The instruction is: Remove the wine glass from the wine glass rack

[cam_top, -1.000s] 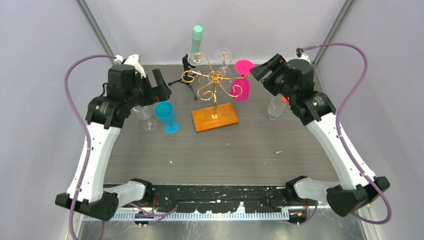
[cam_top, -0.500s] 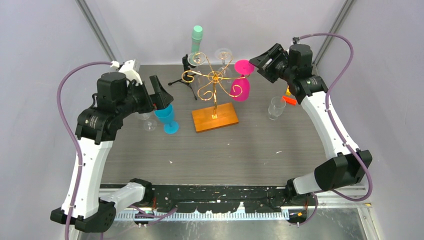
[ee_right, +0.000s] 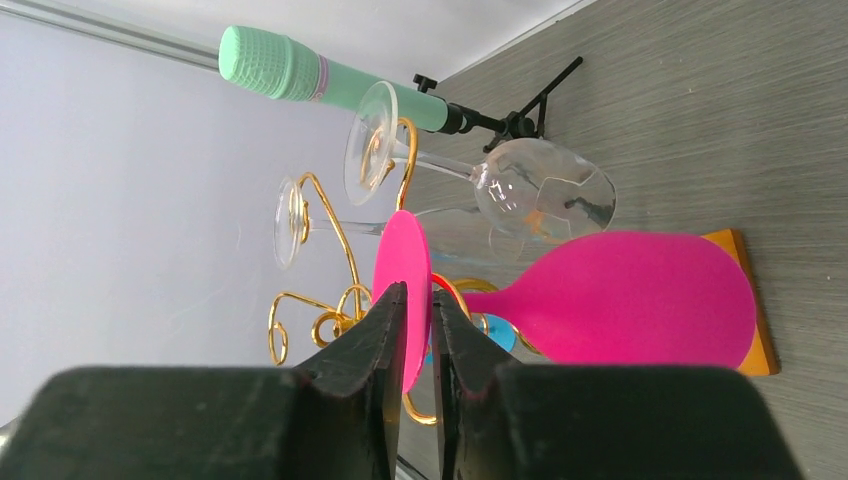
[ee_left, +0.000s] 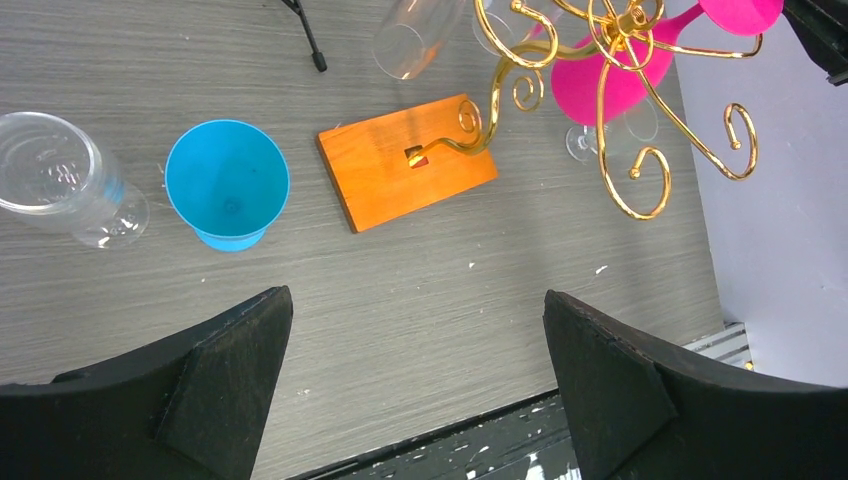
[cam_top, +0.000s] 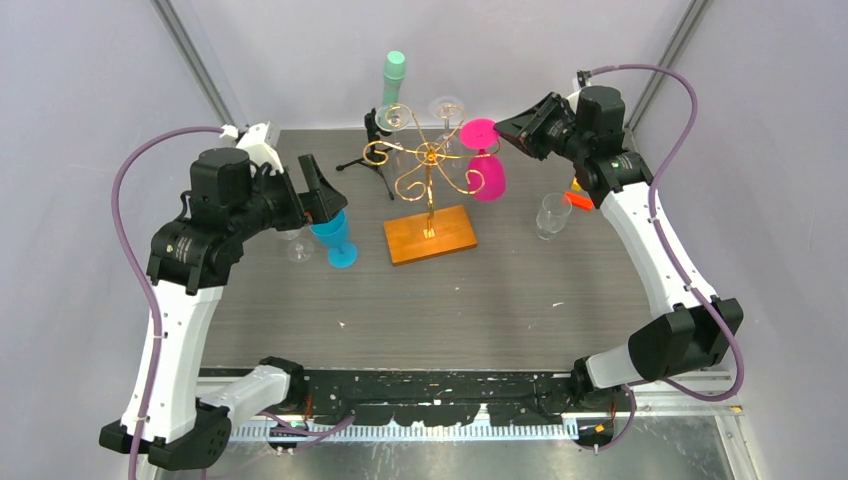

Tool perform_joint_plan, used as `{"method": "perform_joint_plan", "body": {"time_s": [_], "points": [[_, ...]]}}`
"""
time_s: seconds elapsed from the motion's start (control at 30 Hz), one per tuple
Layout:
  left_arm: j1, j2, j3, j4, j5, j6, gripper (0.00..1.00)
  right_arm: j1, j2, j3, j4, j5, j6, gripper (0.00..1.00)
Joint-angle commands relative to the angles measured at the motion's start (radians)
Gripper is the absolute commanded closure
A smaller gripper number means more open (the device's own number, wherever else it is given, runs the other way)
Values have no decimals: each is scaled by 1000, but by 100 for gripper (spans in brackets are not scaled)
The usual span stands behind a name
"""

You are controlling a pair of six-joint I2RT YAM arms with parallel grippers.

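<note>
The pink wine glass (cam_top: 487, 175) hangs bowl-down on the right-hand arm of the wine glass rack (cam_top: 430, 170). Its long axis is near upright, with the foot disc uppermost. The right tool (ee_right: 418, 300), the nearer one, lies to the glass's right and is closed on the disc's rim, one finger on each face. The left tool (ee_left: 415, 300) stands wide open over the table (ee_left: 450, 290), by a blue glass (ee_left: 227, 182). A second ago the right tool was open and set back from the rack; it has since advanced and closed.

Pink wine glass (ee_right: 640, 295) hides most of the rack base (ee_right: 762, 352).
</note>
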Motion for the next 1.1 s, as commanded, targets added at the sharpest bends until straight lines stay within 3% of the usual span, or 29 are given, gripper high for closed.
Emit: {"method": "perform_joint_plan", "body": {"time_s": [0.0,0.2,0.4,0.57,1.07], "points": [[4,-15,30,1,26,-3,0,-3,-6,1,58,-38,15,81],[4,-14,30,0,29,-5,0,-5,6,-4,74,-52,33,79],[5,-12,30,-2,28,-3,0,-5,24,-10,74,-64,32,70],[4,-14,27,-3,25,0,0,-4,39,-26,112,-90,53,71],[4,-17,17,-6,11,10,0,-5,2,-52,157,-50,74,99]]}}
